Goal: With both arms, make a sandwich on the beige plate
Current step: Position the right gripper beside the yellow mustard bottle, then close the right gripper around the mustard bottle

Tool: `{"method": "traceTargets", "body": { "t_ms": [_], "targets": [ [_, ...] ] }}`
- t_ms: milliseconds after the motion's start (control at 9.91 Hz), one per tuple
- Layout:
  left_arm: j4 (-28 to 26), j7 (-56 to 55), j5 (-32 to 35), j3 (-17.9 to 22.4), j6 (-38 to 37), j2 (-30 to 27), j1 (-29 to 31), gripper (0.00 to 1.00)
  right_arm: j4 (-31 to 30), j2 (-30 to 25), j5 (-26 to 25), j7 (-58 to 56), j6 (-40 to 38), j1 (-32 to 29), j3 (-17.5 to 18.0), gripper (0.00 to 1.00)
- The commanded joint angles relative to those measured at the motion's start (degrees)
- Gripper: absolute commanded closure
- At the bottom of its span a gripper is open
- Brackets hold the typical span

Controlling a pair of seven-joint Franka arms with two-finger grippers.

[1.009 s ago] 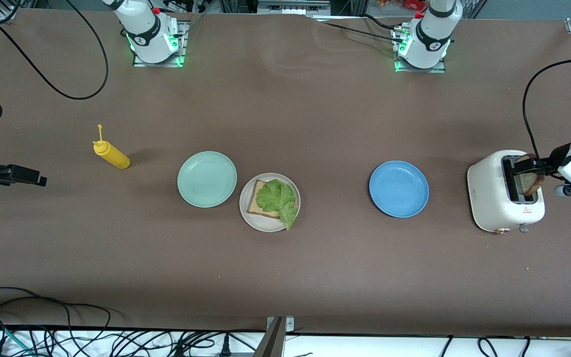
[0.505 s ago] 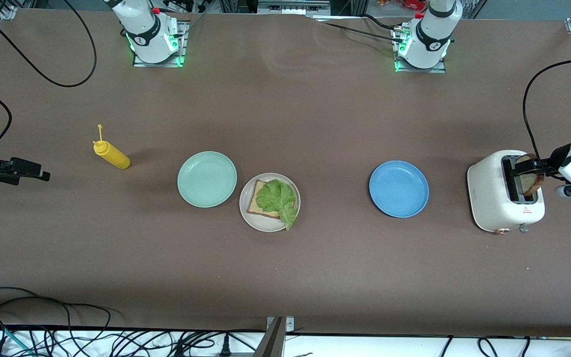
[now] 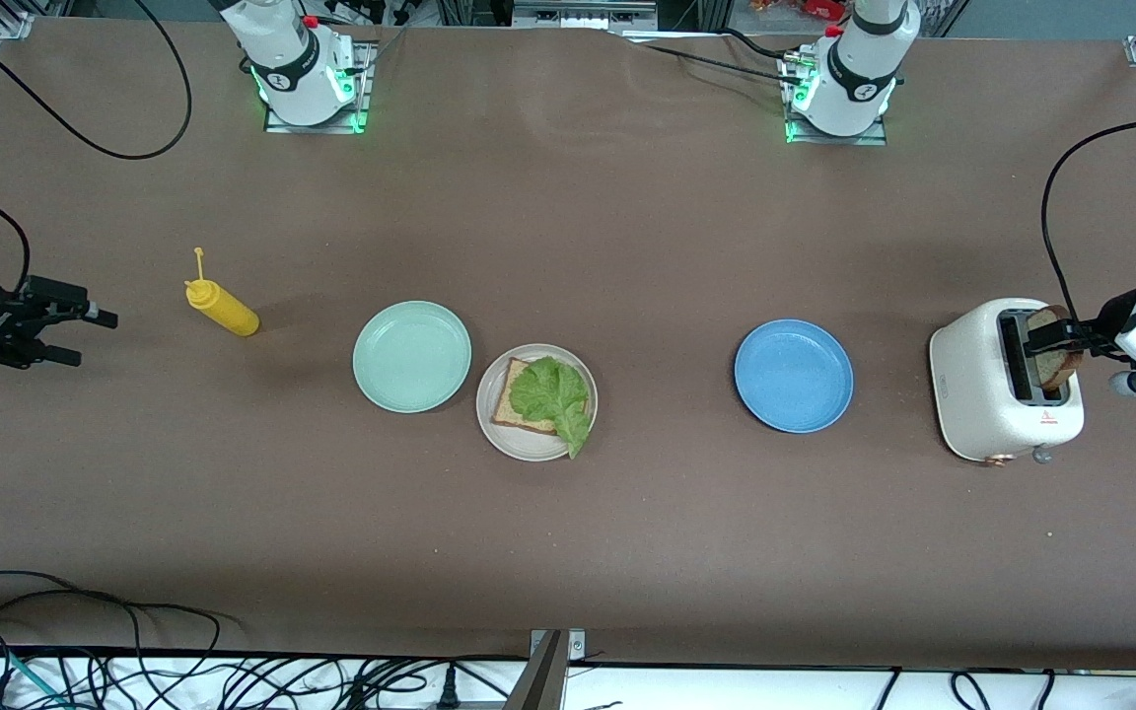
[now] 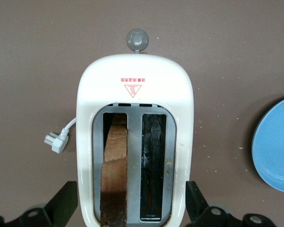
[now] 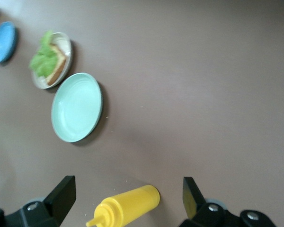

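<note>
A: So where do the jaws stand?

B: Left gripper (image 3: 1049, 340) hangs over the toaster (image 3: 1007, 380), jaws spread wide with the slots between them. Just under them a bread slice (image 4: 114, 172) stands upright in one slot; the other slot is empty. Nothing is gripped.

A: And the right?

B: Right gripper (image 3: 85, 337) is open and empty too, near the right arm's end of the counter (image 3: 627, 542), with the yellow bottle (image 5: 128, 206) standing just ahead of its jaws.

A: The plate?

B: Well away from both. The beige plate (image 3: 527, 446) carries one bread slice (image 3: 507, 399) with the lettuce (image 3: 553, 394) on top, between the mint-green plate (image 3: 411, 356) and the blue plate (image 3: 793, 375). The top slice is missing.

A: Risks?

B: I'd judge the jaws could catch the slot's rim instead of the bread, tipping the toaster. A thin pinch on the crust might let the slice slip on the way over, or shove the lettuce off when it lands.
</note>
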Motion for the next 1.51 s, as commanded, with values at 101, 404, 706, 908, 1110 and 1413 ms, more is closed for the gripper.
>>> {"method": "traceTargets", "body": {
  "t_ms": [101,404,706,908,1110,1413],
  "targets": [
    [-0.7,0.7,1.2,-0.4,1.2,-0.7,0.5,0.00,-8.4,-0.8,8.7,-29.8,-0.4,-4.8,0.5,0.00],
    [-0.7,0.9,2.6,-0.4,1.4,-0.7,0.5,0.00,-9.2,6.2,14.6,-50.6,-7.3,-5.1,-6.9,0.00],
    [-0.9,0.3,2.2,-0.5,1.4,-0.8,0.9,0.00,-9.2,13.3,18.7,-65.2,-8.5,-5.5,-8.7,0.00],
    [-1.1,0.3,2.2,-0.5,1.4,-0.8,0.8,0.00,-10.1,16.1,19.6,-68.1,-8.5,-5.5,-8.7,0.00],
    [-1.1,0.3,2.2,-0.5,1.4,-0.8,0.8,0.00,-10.3,17.8,19.7,-71.7,-8.7,-5.5,-8.7,0.00],
    [-1.1,1.2,2.3,-0.5,0.7,-0.8,0.8,0.00,-13.8,18.5,22.2,-78.4,-10.2,-5.5,-9.0,0.00]
  ]
}}
